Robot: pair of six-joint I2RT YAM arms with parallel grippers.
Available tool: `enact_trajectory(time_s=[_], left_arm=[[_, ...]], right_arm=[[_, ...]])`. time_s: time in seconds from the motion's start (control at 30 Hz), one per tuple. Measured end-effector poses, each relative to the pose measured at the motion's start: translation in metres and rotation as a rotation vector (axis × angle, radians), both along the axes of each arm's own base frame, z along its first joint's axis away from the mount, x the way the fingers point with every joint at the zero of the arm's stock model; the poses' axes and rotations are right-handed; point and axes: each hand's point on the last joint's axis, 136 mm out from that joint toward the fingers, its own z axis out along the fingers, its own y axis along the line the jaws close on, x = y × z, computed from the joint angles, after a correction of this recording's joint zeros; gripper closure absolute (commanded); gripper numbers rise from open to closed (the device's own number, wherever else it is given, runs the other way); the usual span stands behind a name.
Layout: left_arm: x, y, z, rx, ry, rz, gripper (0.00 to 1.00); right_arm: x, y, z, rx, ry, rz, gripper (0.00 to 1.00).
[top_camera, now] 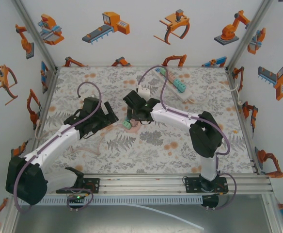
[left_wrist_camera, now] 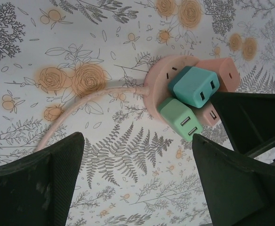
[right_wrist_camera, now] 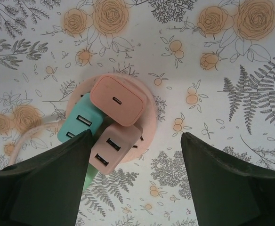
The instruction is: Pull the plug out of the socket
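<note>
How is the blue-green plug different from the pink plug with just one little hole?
The teal plug is blue-green; the pink plug is pale pink. The teal plug has two rectangular ports; the pink plug has one small oval port. In the right wrist view, the teal plug sits left of the pink plug. Both are plugged into the round pink socket.

Both pairs of jaws are showing as matte, near-black wedges with flat inner faces, the left pair carrying faint pale scuffs. Behind the jaws, the left arm (top_camera: 54, 143) and the right arm (top_camera: 173, 115) are wearing smooth white shells on their long links, with bulky black housings at the joints. A lilac cable (top_camera: 89, 86) is running along each arm from just behind the jaws, and a black bolted plate (top_camera: 204, 184) is capping each far end
</note>
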Motion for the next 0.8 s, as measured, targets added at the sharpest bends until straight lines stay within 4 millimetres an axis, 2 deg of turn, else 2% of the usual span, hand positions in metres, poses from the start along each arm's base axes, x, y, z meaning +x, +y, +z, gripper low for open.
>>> enact_trajectory(time_s=[0.07,0.1,0.13,0.33,0.43,0.53,0.6,0.8], left_arm=[[0.0,0.0,0.0,0.0,-0.001,-0.003,0.12],[0.001,-0.001,0.0,0.0,-0.002,-0.003,0.12],[0.001,-0.001,0.0,-0.002,-0.006,-0.003,0.12],[0.001,-0.002,-0.001,-0.008,-0.007,-0.007,0.11],[0.003,-0.003,-0.002,-0.008,-0.007,-0.007,0.11],[0.005,-0.004,-0.006,-0.004,0.0,-0.006,0.11],[0.008,-0.004,-0.016,0.014,0.02,0.003,0.11],[0.026,-0.011,-0.045,0.065,0.094,0.012,0.12]], right_arm=[[-0.001,-0.001,-0.001,0.007,0.008,-0.028,0.35],[-0.001,0.0,-0.002,0.01,0.012,-0.043,0.45],[0.0,0.0,-0.002,0.014,0.013,-0.059,0.5],[-0.003,-0.003,-0.022,-0.008,0.049,-0.105,0.52],[-0.004,-0.005,-0.024,-0.014,0.055,-0.117,0.48],[-0.005,-0.007,-0.025,-0.017,0.058,-0.131,0.51],[-0.005,-0.007,-0.024,-0.014,0.058,-0.139,0.58],[-0.005,-0.005,-0.021,-0.006,0.055,-0.148,0.64]])
